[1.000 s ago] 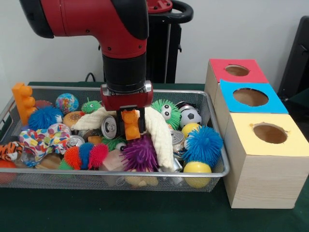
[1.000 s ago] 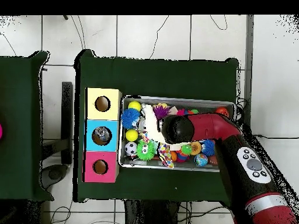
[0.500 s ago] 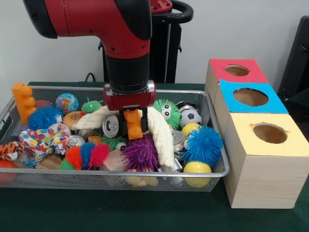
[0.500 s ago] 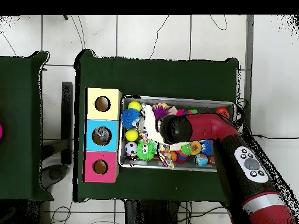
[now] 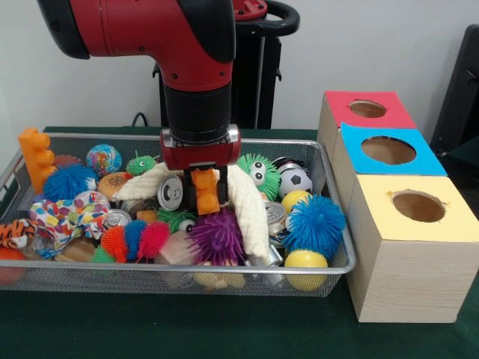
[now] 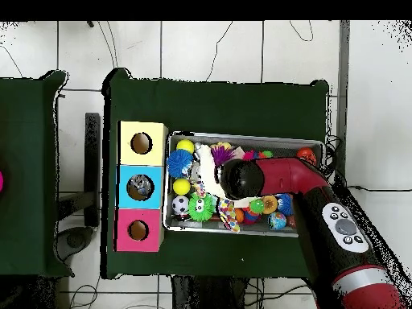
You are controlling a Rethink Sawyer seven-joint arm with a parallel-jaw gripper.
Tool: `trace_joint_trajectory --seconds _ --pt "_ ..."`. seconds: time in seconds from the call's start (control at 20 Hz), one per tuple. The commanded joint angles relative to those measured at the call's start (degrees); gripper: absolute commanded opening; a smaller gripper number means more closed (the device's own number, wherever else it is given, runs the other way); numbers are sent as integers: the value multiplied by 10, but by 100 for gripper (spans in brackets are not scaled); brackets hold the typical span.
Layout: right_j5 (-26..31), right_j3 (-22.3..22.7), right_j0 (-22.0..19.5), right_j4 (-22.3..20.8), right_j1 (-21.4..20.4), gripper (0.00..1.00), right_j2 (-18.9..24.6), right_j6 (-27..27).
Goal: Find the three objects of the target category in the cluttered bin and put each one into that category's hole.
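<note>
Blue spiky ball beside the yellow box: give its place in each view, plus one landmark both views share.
Front view: the blue spiky ball lies at the bin's right end, near the front rim, above a yellow ball.
Overhead view: the same ball sits at the bin's left end, next to the yellow box.
Shared landmark: the yellow box, the bin-side neighbour in both.
</note>
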Motion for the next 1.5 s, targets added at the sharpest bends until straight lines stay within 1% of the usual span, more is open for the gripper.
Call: trace_joint_trajectory --seconds 0.05,0.5,0.65,0.75,0.85,1.05,1.15,1.35,1.5 --pt "46 62 12 14 23 100 -16 14" --pt "46 59 12 13 25 100 -15 3" --pt "38 48 26 -5 24 100 -34 13" --pt "33 39 39 -21 23 100 -50 19" --pt "26 30 58 -46 13 100 -74 23" --pt "-12 -1 106 -128 2 100 -140 44" --pt "-34 -6 115 -155 2 100 -159 50" --pt "-62 -23 130 -195 3 100 -187 61" --pt "-76 -27 138 -210 1 100 -203 65"
